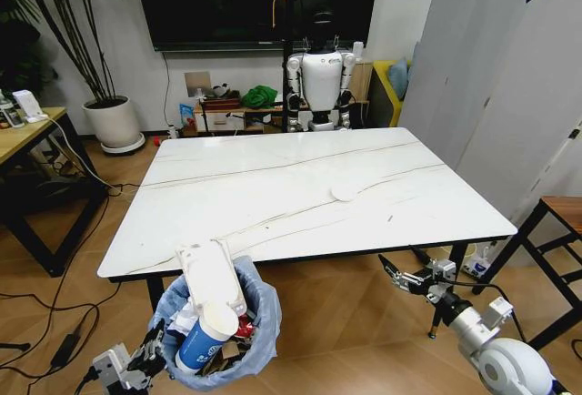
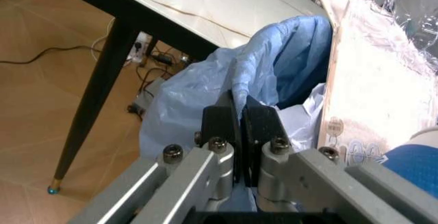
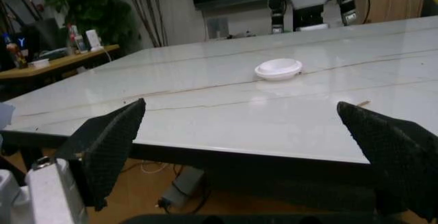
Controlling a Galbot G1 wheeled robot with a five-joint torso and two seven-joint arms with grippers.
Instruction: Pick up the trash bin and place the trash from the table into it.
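Note:
The trash bin (image 1: 259, 322), lined with a light blue bag (image 2: 205, 96), hangs low in front of the table's (image 1: 273, 186) front left edge. My left gripper (image 1: 155, 351) is shut on its rim; the black fingers (image 2: 220, 124) pinch the bag. Inside are a clear plastic pack (image 1: 211, 275), a blue-and-white paper cup (image 1: 204, 337) and a red can (image 1: 244, 326). On the table lie a round white lid (image 1: 346, 192) (image 3: 278, 68) and a small bit (image 1: 390, 218). My right gripper (image 1: 393, 270) (image 3: 241, 106) is open and holds nothing. It sits below the table's front right edge, facing the lid.
A wooden desk (image 1: 25, 133) and a potted plant (image 1: 113, 120) stand at the left. Cables (image 1: 64, 345) trail over the floor by the left table leg (image 2: 96, 96). Another robot (image 1: 320, 81) stands behind the table. A wooden stool (image 1: 562, 217) is at the right.

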